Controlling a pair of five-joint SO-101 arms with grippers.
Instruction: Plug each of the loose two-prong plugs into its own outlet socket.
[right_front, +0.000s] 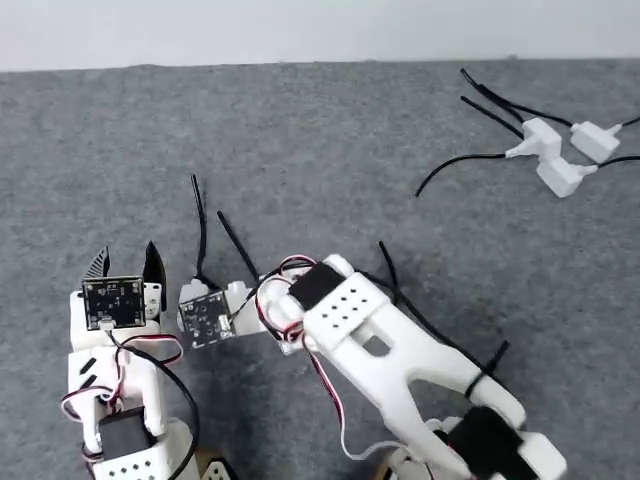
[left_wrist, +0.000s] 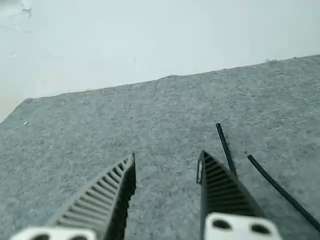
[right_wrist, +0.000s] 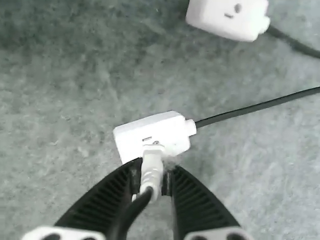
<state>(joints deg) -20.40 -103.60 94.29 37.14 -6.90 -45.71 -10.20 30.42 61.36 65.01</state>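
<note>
Plug sat pinched in your right gripper, long axis aimed into the touching socket; left gripper stood open.

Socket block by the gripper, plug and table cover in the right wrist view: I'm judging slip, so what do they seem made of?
Socket block: likely moulded white plastic, smooth, faintly glossy, rounded edges. Plug: seemingly the same white plastic. Table cover: apparently grey felt or short-pile carpet, matte, fuzzy mottled surface.
</note>
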